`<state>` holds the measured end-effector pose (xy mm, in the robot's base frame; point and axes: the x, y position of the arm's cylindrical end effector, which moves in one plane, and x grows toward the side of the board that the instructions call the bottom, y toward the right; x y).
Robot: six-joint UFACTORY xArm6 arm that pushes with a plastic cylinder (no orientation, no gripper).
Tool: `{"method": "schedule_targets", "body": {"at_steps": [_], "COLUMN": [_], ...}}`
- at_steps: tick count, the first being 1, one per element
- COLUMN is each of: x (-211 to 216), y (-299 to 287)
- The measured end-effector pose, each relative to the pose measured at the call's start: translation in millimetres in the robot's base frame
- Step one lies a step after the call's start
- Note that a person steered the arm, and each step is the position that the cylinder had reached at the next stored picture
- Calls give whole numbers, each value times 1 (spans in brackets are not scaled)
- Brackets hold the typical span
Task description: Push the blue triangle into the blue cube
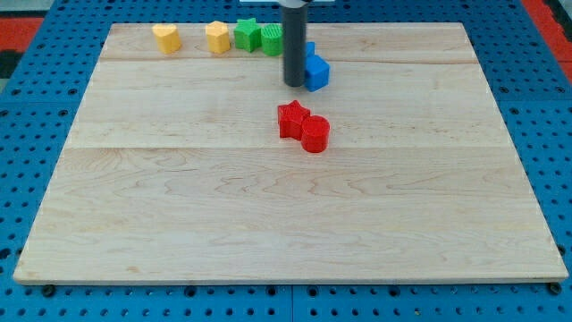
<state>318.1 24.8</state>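
My tip stands on the board near the view's top centre, at the end of a dark rod. Right against its right side sits a blue cube. Another blue piece shows just behind the cube, mostly hidden by the rod; its shape cannot be made out. The two blue pieces appear to touch each other.
A red star and a red cylinder touch each other below my tip. Along the top edge lie a yellow heart, a yellow block, a green star and a green block. The wooden board lies on a blue pegboard.
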Motion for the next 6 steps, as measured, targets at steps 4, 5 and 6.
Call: {"method": "schedule_targets", "body": {"at_steps": [4,5,6], "x": [13,-6,-20], "y": [-18,-49,-62]}}
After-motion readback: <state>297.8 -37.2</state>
